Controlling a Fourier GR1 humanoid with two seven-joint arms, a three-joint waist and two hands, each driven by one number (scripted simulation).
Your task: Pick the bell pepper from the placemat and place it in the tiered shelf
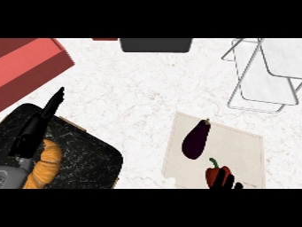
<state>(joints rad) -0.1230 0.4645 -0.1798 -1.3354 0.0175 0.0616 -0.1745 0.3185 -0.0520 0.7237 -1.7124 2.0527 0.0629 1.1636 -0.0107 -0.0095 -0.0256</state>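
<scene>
Right hand (226,183) at lower edge, fingers curling round red bell pepper (215,174) on placemat (245,146), beside eggplant (195,138); tiered shelf (265,73) waiting beyond. Left hand (45,116) resting, fingers straight.

The left hand (40,119) is black and shiny, with long thin fingers that end in a narrow tip. Lower down it gets thicker, like a dark tube. Below that comes a grey forearm (1,176), smooth and rounded, with a paler grey ring shape on it (it looks a bit like a round cap). A short light grey part joins the arm and the hand. The right hand (226,182) shows only as a few black rounded fingertips at the bottom edge
</scene>
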